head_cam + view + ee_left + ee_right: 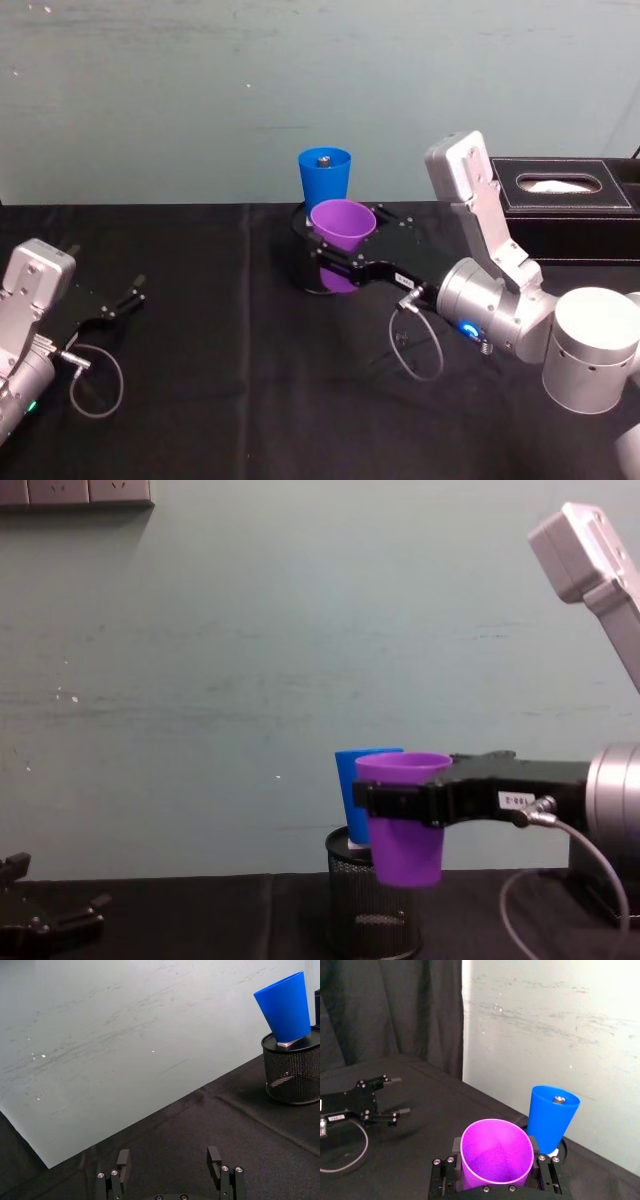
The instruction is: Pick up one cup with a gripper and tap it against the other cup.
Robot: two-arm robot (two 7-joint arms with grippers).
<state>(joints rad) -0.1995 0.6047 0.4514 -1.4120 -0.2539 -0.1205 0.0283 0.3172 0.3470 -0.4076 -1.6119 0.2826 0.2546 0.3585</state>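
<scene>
My right gripper (338, 262) is shut on the purple cup (343, 224), holding it upright above the table with a jaw on each side of its wall (495, 1160). The blue cup (325, 176) stands on top of a black wire-mesh pen holder (292, 1077), just behind the purple one. In the chest view the purple cup (403, 818) overlaps the front of the blue cup (356, 790); I cannot tell whether they touch. My left gripper (122, 301) is held open and empty a little above the black cloth at the far left (169, 1162).
A black tissue box (565, 195) sits at the back right behind the right arm. A pale green wall (200, 90) runs close behind the cups. Grey cable loops hang from each wrist above the black cloth (220, 400).
</scene>
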